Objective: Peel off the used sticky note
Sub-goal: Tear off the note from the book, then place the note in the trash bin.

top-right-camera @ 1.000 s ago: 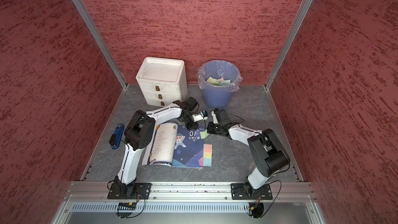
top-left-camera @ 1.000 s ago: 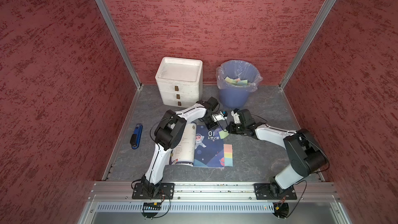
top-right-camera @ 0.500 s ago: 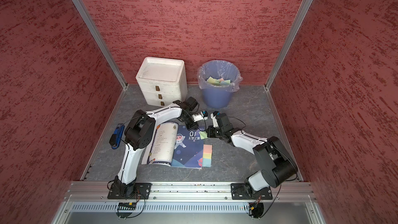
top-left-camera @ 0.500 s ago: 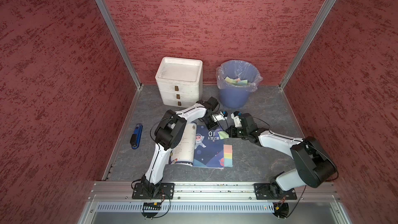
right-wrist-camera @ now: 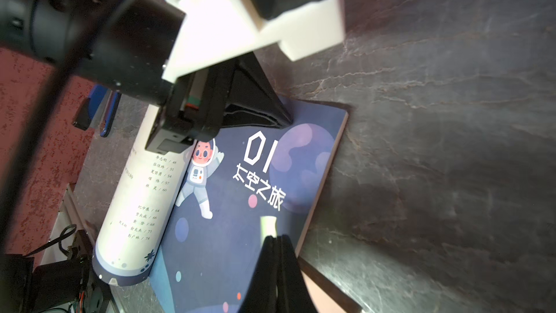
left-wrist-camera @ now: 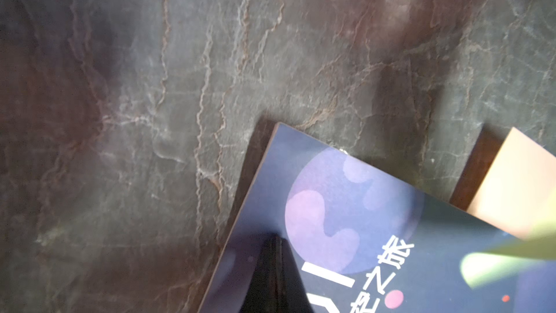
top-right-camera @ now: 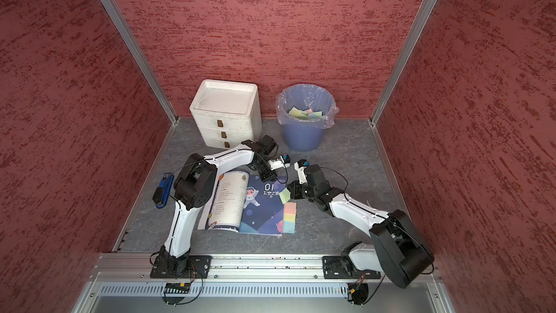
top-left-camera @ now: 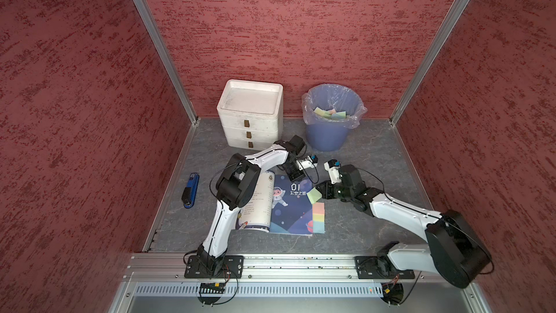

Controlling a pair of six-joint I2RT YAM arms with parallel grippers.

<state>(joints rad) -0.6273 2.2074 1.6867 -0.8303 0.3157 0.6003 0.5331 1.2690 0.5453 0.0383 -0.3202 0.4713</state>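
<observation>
An open book (top-left-camera: 288, 206) lies on the grey floor, with a column of coloured sticky notes (top-left-camera: 319, 218) along its right edge. My right gripper (top-left-camera: 320, 192) is shut on a green sticky note (top-left-camera: 314, 195), which stands tilted up above the book's upper right edge. The same note shows as (top-right-camera: 285, 196) and edge-on as (right-wrist-camera: 267, 225) beyond the right gripper (right-wrist-camera: 275, 237). Whether an edge of it still touches the page I cannot tell. My left gripper (top-left-camera: 296, 177) is shut, with its tip pressed on the book's far corner (left-wrist-camera: 331, 191).
A blue bin (top-left-camera: 331, 115) lined with a bag and holding several discarded notes stands at the back. A white drawer unit (top-left-camera: 251, 115) is to its left. A blue stapler (top-left-camera: 190, 190) lies left of the book, and red walls enclose the space.
My right gripper has moved slightly toward the front with the green note, and that arm's elbow has swung outward and lower. The left arm has stayed put.
</observation>
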